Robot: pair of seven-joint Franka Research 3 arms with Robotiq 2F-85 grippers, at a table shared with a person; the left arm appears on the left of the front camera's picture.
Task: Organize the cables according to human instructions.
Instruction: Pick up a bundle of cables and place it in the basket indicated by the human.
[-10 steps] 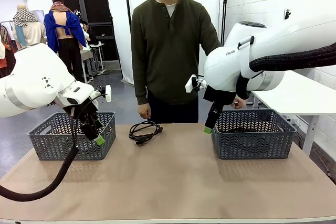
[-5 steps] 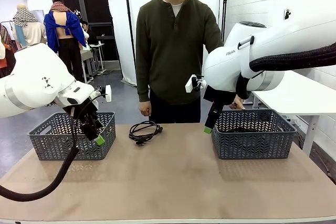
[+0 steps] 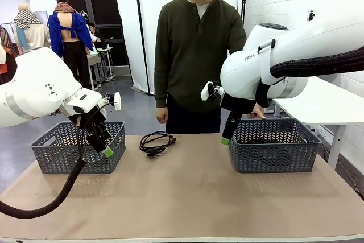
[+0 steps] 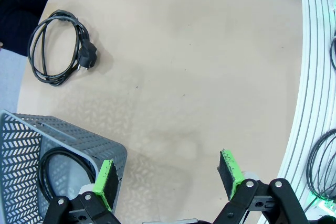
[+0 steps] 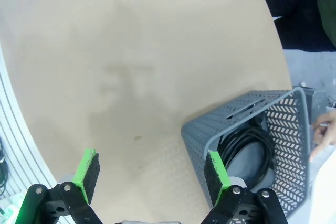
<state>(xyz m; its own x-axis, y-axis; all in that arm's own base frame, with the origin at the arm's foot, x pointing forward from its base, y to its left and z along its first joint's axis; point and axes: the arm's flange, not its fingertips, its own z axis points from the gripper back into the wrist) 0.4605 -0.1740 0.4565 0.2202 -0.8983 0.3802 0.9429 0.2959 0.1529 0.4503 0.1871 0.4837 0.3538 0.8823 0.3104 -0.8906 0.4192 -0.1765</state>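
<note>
Reading "FRAN" on the right arm's white shell (image 3: 250, 57), both the left tool (image 4: 168, 174) and right tool (image 5: 149, 174) hang spread, empty.

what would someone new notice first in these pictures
Probably the coiled black cable lying alone on the tan table, near its far edge in front of the person. Next, the two grey baskets: the left basket and the right basket each hold a coiled cable, as the wrist views show. The left gripper and right gripper hang open beside their baskets, holding nothing.
</note>
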